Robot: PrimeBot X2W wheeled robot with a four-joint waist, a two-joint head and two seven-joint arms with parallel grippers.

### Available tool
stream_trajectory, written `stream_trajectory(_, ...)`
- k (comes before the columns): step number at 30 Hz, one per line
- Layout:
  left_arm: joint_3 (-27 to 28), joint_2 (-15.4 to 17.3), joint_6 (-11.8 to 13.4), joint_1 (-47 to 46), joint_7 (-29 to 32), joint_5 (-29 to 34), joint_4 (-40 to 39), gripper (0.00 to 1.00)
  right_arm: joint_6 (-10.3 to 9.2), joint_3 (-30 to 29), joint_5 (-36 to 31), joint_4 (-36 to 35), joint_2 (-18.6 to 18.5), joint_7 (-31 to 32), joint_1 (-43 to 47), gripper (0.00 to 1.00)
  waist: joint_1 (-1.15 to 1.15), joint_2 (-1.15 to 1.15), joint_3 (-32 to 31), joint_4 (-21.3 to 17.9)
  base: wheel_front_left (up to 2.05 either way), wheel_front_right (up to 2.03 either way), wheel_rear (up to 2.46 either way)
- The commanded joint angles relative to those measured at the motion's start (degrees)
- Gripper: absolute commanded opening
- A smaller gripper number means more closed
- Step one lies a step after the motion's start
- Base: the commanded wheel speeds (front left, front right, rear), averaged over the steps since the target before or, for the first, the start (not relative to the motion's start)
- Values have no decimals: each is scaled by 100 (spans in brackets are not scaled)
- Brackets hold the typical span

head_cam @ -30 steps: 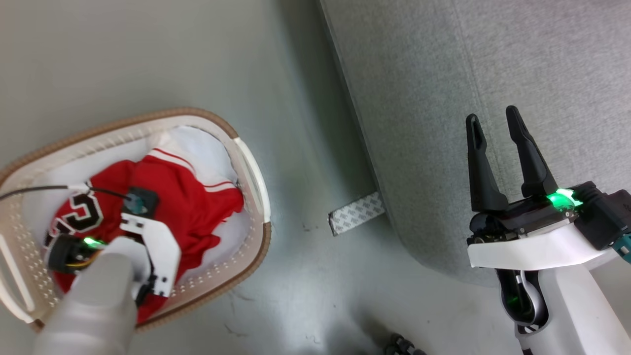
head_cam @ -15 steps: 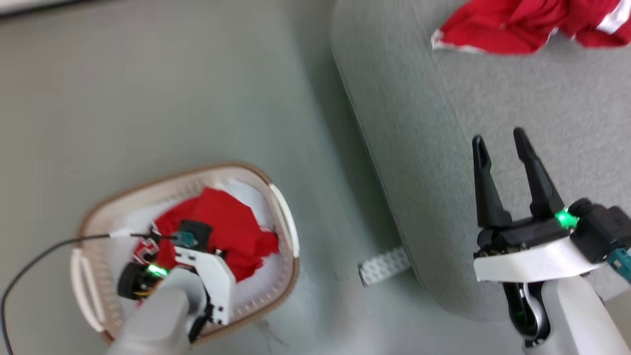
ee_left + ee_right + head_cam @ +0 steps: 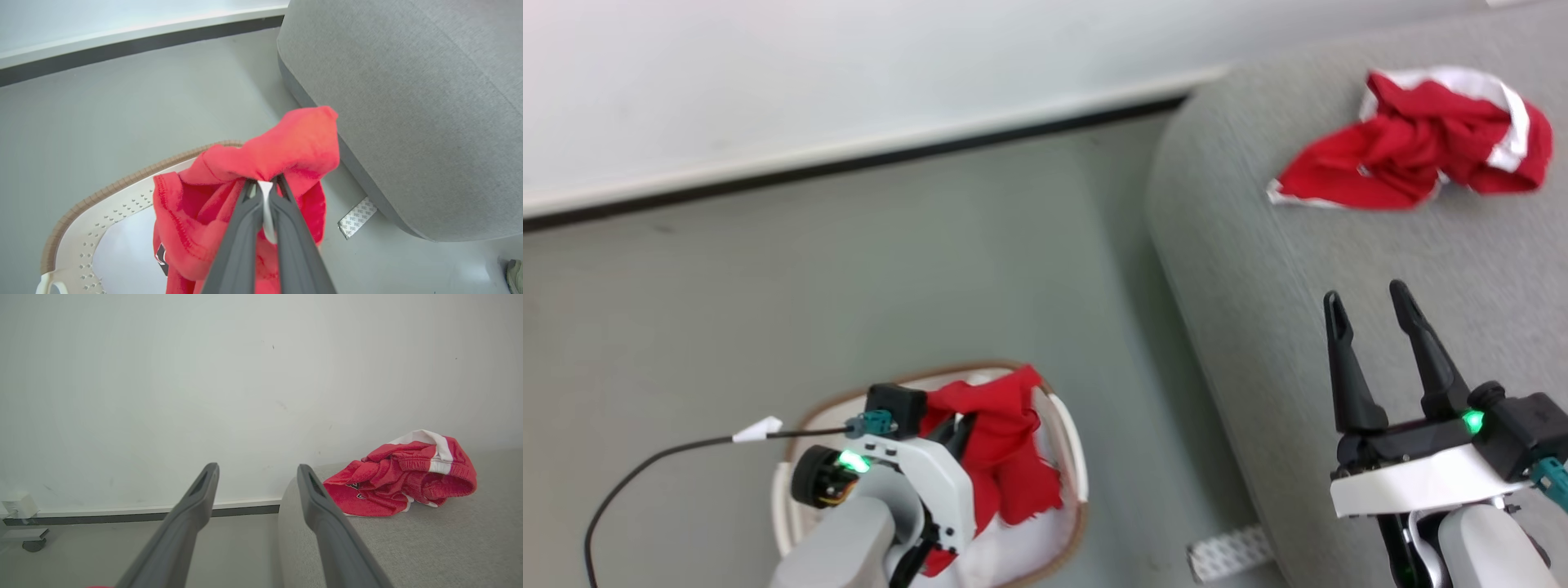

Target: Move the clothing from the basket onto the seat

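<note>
My left gripper is shut on a red jersey and holds it bunched up above the cream basket with the brown rim. In the head view the jersey hangs from the left gripper over the basket at the bottom. A second red garment with white bands lies crumpled on the grey sofa seat, at its far end. My right gripper stands open above the sofa, nothing between its fingers. The right wrist view shows that garment lying on the sofa against the wall.
A white wall with a dark skirting strip runs behind the grey floor. A patterned strip of tape lies on the floor by the sofa's base. A black cable trails from the left wrist. A small white box sits low by the wall.
The left gripper has lifted the red jersey up out of the basket. The head camera has tilted up, bringing the wall and the garment on the sofa into view. The right gripper stayed open.
</note>
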Motion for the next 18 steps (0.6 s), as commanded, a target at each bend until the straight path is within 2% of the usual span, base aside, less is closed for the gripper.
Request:
stream_trajectory(1,-69,5,11,100,-87,-120,-97,0,-13,12,-31,32,-51,0,110,100,1,0,-374,337,0,0,0)
stream_trajectory(9,-214,122,11,142,-277,-339,-739,0,-13,57,35,95,-134,0,357,100,1,0,-806,713,0,0,0)
stream_trajectory(18,328,355,162,347,-290,-27,-2153,0,-13,247,98,207,-135,0,549,100,1,0,-1178,959,0,0,0)
